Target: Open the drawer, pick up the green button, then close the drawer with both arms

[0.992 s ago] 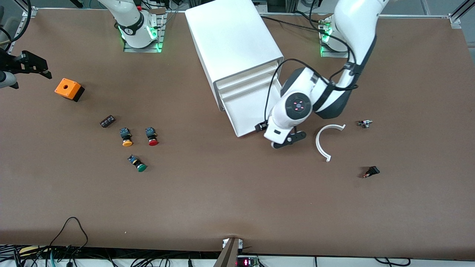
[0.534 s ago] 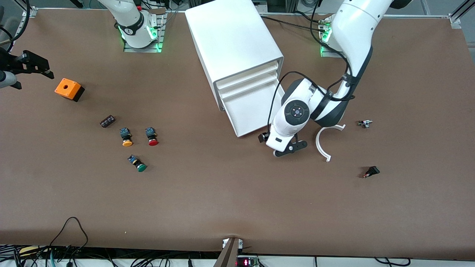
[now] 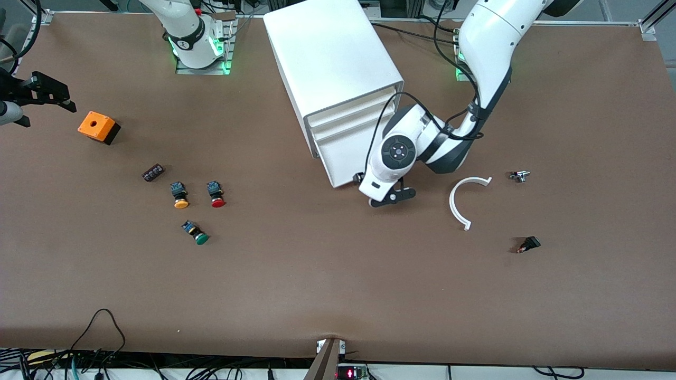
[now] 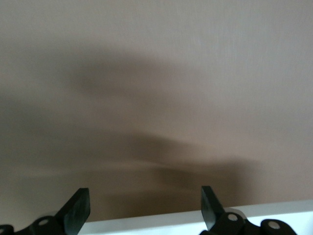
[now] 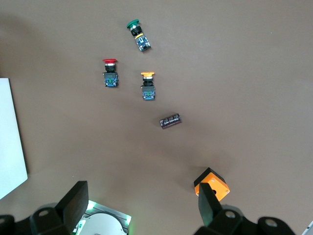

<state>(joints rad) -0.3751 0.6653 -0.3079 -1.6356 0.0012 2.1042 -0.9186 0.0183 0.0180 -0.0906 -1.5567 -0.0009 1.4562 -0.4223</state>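
White and shallow, the drawer [image 3: 351,155] juts out from the bottom of the cabinet [image 3: 332,63], below the two other drawers, and no contents can be made out in it. The left gripper [image 3: 388,198] sits just at the drawer's front edge, at the corner toward the left arm's end of the table; in the left wrist view its fingers [image 4: 78,210] are spread apart with nothing between them, a white edge [image 4: 161,223] running across beneath them. The button [image 3: 195,233] with the green cap lies on the brown table [image 3: 338,285], well apart from the drawer, toward the right arm's end. Just farther from the front camera lie a yellow-capped button [image 3: 179,195] and a red-capped button [image 3: 215,193], side by side, then a small dark block [image 3: 152,172] and an orange box [image 3: 98,127]. The right gripper [image 3: 39,94] waits high over the table's edge near the orange box, its fingers [image 5: 73,203] wide apart and empty. A white curved piece [image 3: 482,181] lies near the left gripper.
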